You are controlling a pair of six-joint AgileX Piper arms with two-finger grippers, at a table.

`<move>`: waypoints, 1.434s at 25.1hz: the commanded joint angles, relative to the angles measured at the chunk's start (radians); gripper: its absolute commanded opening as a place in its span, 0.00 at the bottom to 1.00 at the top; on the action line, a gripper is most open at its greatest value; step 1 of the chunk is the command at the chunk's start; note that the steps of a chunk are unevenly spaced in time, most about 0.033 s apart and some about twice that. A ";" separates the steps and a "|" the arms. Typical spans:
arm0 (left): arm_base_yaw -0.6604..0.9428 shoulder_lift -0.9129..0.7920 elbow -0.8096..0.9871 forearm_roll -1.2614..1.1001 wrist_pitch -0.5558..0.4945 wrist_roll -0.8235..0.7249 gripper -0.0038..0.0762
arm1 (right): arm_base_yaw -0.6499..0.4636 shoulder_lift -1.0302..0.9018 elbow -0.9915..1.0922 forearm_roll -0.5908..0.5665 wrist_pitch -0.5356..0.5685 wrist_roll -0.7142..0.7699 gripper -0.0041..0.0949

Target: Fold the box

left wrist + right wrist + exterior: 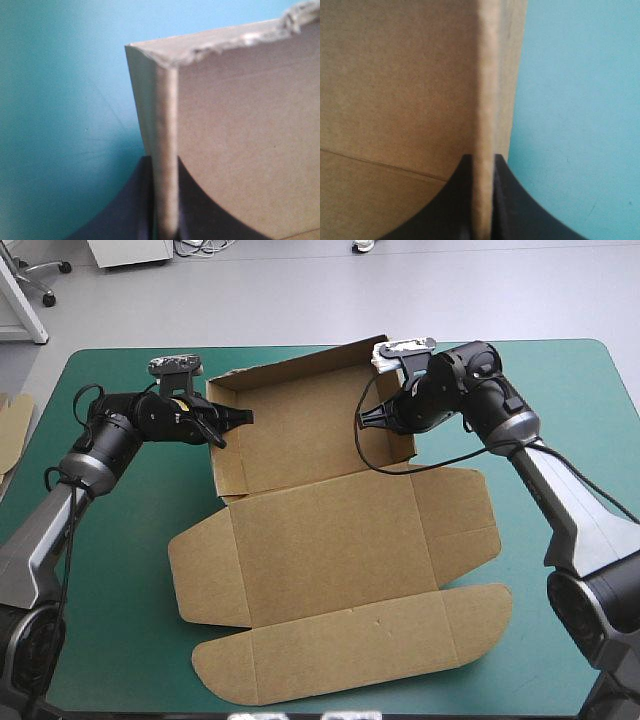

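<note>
End effectors [232, 430] [368, 418] both pinch box [330, 540] walls.

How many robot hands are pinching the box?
2. The left gripper pinches the box on its left side; the right gripper pinches its right side. None hidden.

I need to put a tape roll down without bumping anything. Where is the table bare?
Bare teal-green cover lies at the far right corner, beyond the right arm, and on the near left, between the left arm and the box's lid flaps. The middle is crowded: the box fills it, with both arms' jaws shut on its tray walls.
</note>
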 commanded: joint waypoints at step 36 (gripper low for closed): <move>-0.100 0.123 -0.034 0.226 0.150 -0.024 0.03 | -0.004 0.007 0.120 0.083 0.129 -0.054 0.03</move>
